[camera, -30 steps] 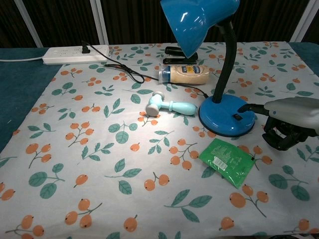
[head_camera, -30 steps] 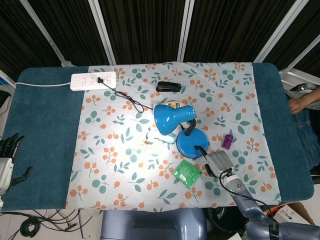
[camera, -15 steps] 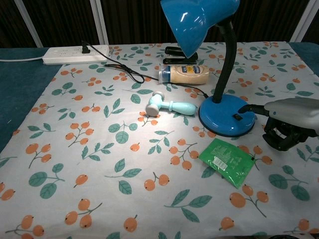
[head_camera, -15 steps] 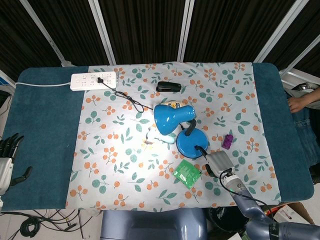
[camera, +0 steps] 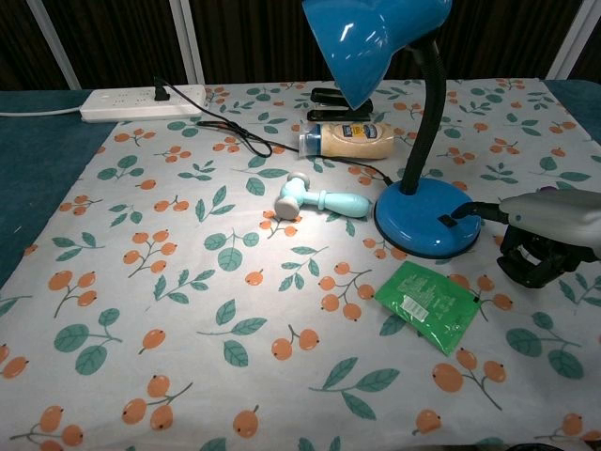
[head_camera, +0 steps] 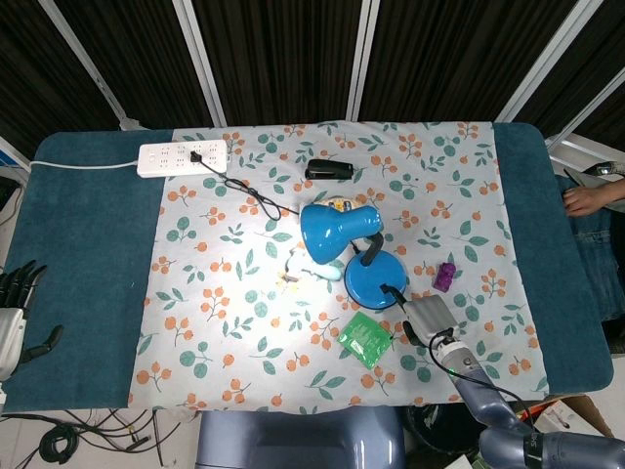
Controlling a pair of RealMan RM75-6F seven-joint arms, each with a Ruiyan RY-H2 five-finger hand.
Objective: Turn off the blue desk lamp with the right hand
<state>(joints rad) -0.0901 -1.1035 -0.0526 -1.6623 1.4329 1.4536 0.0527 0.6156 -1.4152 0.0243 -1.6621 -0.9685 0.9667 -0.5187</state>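
Observation:
The blue desk lamp stands right of the table's middle and is lit, with a bright pool on the cloth to its left. Its round base carries a small black switch. My right hand sits just right of the base, one dark finger stretched onto the base's edge close to the switch and the other fingers curled under. In the head view the right hand lies below and right of the base. My left hand rests at the table's left edge, fingers apart, holding nothing.
A green packet lies just in front of the base. A light-blue toy hammer and a squeeze bottle lie left of and behind it. The lamp's cord runs to a power strip. A stapler and a purple object are nearby.
My right hand has shifted slightly, and its outstretched finger has dropped a little lower onto the base near the switch. The lamp stays lit. The left hand has not moved.

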